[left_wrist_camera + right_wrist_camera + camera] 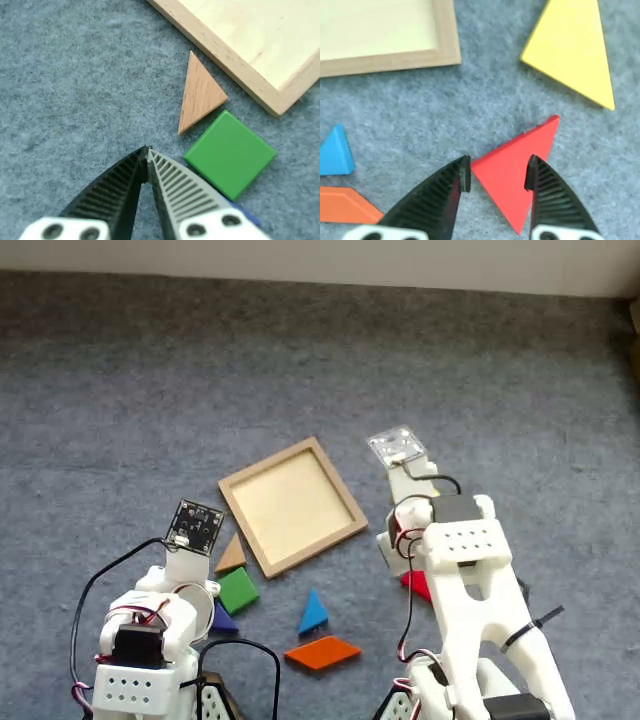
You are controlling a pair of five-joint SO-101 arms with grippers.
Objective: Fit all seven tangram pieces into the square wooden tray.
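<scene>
From where I stand, the first placement is in hand. The square wooden tray (290, 502), near the middle of the grey felt tabletop (120, 390), holds nothing yet. The right pincer (497, 172) is spread open astride one corner of the flat red triangle (520, 155), which lies toward the near edge, off the tray's right corner. Next, I'd say, it must close squarely on the red edges, lift, and turn the piece to meet a tray corner. The left pincer (146, 154) is closed on nothing, its tips just beside the green square block (230, 154). I count one tray and seven pieces, all outside it: the red one, a yellow triangle (572, 47), a bare-wood triangle (199, 95), the green square, a dark blue piece (223, 619) half hidden by the left arm (150, 640), a small light blue triangle (313, 613) and an orange parallelogram (322, 652).
</scene>
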